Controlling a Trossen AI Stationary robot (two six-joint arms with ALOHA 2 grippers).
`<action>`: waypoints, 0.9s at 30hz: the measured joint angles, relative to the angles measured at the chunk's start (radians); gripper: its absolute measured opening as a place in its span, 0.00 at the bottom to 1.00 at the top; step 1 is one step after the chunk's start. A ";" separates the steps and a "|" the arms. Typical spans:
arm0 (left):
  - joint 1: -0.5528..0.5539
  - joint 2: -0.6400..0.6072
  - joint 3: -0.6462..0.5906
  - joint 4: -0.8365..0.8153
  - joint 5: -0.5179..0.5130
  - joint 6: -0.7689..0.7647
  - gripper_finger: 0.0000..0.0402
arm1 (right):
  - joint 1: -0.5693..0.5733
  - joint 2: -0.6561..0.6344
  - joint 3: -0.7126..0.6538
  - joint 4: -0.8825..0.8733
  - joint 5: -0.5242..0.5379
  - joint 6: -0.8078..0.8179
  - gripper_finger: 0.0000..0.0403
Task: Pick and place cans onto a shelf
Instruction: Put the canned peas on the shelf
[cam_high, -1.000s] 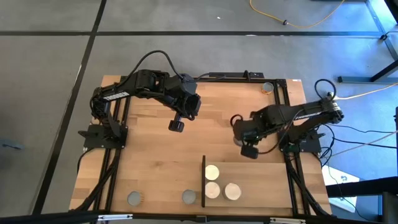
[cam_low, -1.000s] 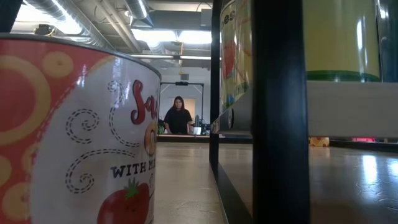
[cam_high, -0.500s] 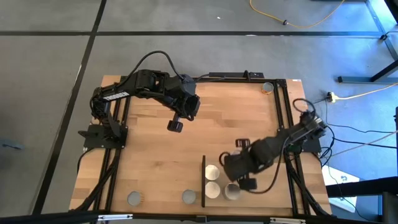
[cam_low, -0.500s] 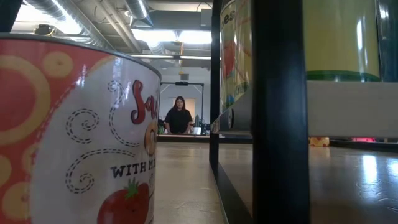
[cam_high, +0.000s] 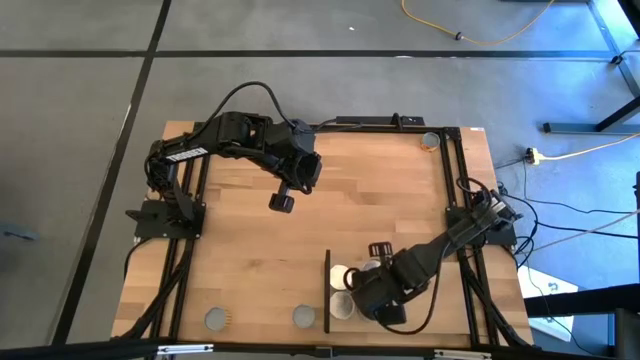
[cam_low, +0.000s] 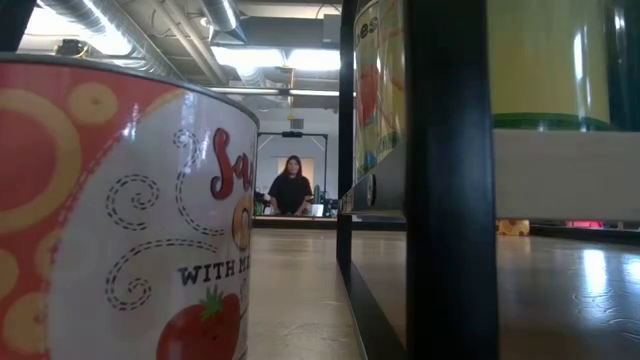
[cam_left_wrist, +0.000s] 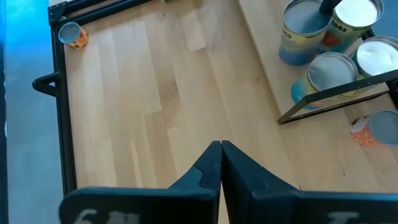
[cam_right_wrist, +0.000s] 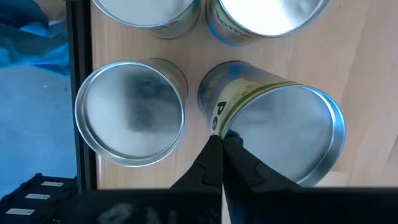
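Currently right gripper (cam_right_wrist: 219, 152) closed, low over shelf (cam_high: 440, 305); fingertips holding rim of leaning can (cam_right_wrist: 273, 134) directly ahead. Upright grey-topped can (cam_right_wrist: 130, 112) just beside tips, by table's black front frame (cam_high: 327, 290); two more cans beyond.

Left gripper (cam_left_wrist: 221, 158) closed, empty, waiting over bare table (cam_high: 250, 250), well apart from shelf.

Risks, as judgement:
- Tips letting go too soon: leaning can topples, rolls off shelf.
- Falling can knocks close-packed neighbours.
- Three cans (cam_high: 216, 319) still on table outside shelf; crowded shelf leaves little room.
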 joint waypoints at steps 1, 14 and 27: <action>0.000 0.000 0.000 0.000 0.000 0.000 0.00 | 0.000 0.000 0.000 0.001 0.000 -0.001 0.00; 0.000 0.000 0.000 -0.001 0.000 -0.001 0.00 | 0.000 0.008 -0.011 0.043 -0.010 -0.049 0.00; 0.000 0.000 0.000 -0.001 0.000 0.001 0.00 | -0.005 0.016 -0.011 0.055 -0.019 -0.046 0.00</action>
